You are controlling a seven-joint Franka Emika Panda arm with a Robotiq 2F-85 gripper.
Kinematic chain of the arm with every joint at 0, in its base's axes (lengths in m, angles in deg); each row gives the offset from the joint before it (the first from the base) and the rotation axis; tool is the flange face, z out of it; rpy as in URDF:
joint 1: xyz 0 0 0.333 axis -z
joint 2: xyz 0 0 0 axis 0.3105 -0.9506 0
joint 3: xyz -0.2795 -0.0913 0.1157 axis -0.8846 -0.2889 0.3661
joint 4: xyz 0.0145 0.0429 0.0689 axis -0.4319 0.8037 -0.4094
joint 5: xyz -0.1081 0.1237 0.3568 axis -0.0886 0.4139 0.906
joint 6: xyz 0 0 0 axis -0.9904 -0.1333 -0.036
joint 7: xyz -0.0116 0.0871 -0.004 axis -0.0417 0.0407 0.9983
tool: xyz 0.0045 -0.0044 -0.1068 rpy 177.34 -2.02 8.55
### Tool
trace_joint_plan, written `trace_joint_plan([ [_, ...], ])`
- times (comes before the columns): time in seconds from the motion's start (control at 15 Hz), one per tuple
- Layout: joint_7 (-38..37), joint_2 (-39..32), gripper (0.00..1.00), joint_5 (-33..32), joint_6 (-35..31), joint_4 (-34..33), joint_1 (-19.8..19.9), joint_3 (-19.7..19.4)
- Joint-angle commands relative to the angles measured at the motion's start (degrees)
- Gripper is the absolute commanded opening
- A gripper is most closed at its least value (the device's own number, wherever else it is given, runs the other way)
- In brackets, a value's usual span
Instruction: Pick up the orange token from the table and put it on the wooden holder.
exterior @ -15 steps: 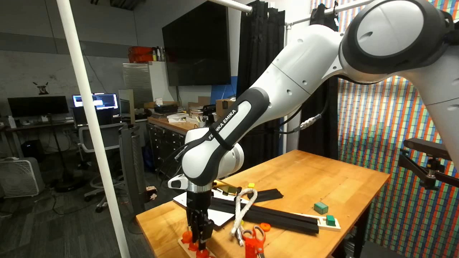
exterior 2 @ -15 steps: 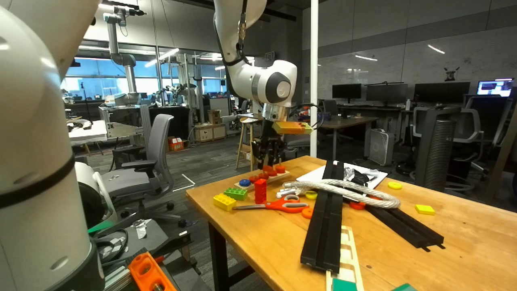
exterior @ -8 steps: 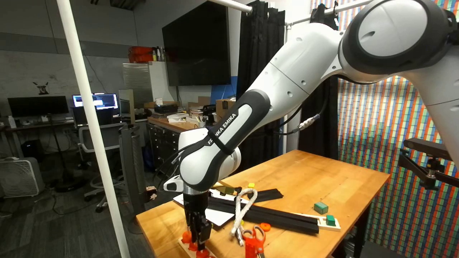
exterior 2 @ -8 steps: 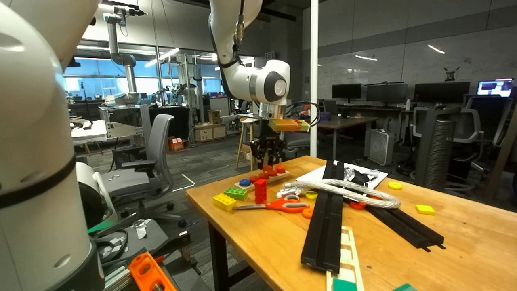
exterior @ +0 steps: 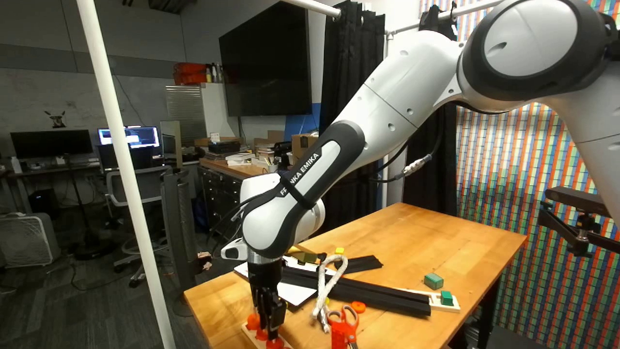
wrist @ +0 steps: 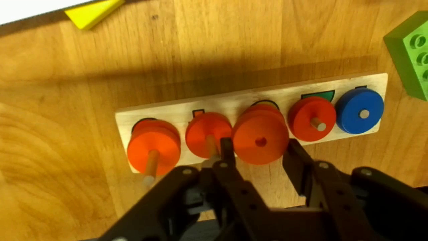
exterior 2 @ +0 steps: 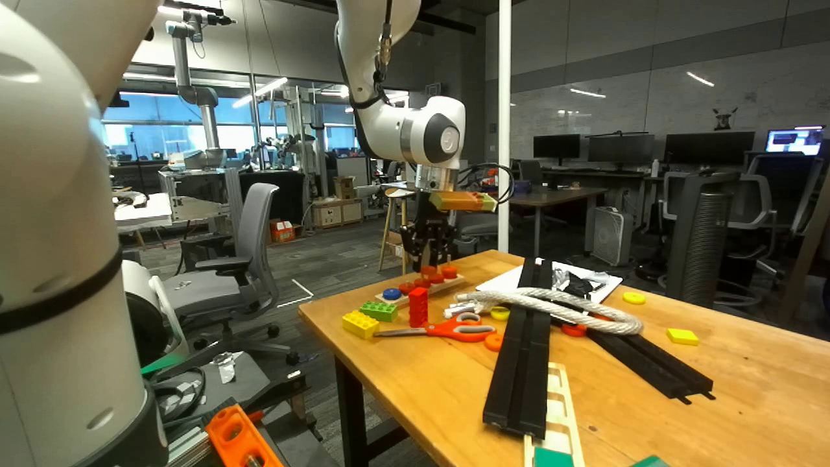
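"Wrist view: where is the bright orange round token with a centre hole (wrist: pixel 260 131) to be found?"

"Over the middle place of the pale wooden strip-shaped holder (wrist: pixel 284 97), which is carried by the brown wooden worktop (wrist: pixel 217 36). In an exterior view a flat orange-red disc (exterior 2: pixel 422 283) is seen below it; whether the two are touching cannot be told."

"And the jaws?"

"On the black jointed gripper (wrist: pixel 260 146) they appear to be pinching the token from opposite sides; no gap is made out."

"How is it expected to handle?"

"As a light, stiff piece, probably painted wood: not easily broken, but its smooth curved rim could be slippery if pinched off centre."

"Where should it be held, then?"

"By the rim, across the full width, as is done here, so that the hole is left free for a peg; none can be made out through it. On release the jaws should be parted only slightly, since the longer-pegged orange-red disc (wrist: pixel 204 132) and the shorter-pegged orange-red disc (wrist: pixel 304 115) are set close by and could be knocked"
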Motion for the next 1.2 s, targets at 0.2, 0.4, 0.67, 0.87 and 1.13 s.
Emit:
trace_joint_plan([
  [0.2, 0.2, -1.7, 0.23, 1.5, 1.5, -0.4, 0.4, 0.9],
  [0.4, 0.4, -1.6, 0.23, 1.8, 1.4, -0.3, 0.4, 1.1],
  [0.67, 0.0, -1.1, 0.23, 1.5, 0.7, 0.3, 0.1, 1.1],
  [0.87, -0.5, -0.8, 0.23, 1.2, 0.1, 0.9, -0.2, 1.1],
  [1.13, -1.0, -0.3, 0.23, 1.0, -0.5, 1.7, -0.5, 1.2],
])
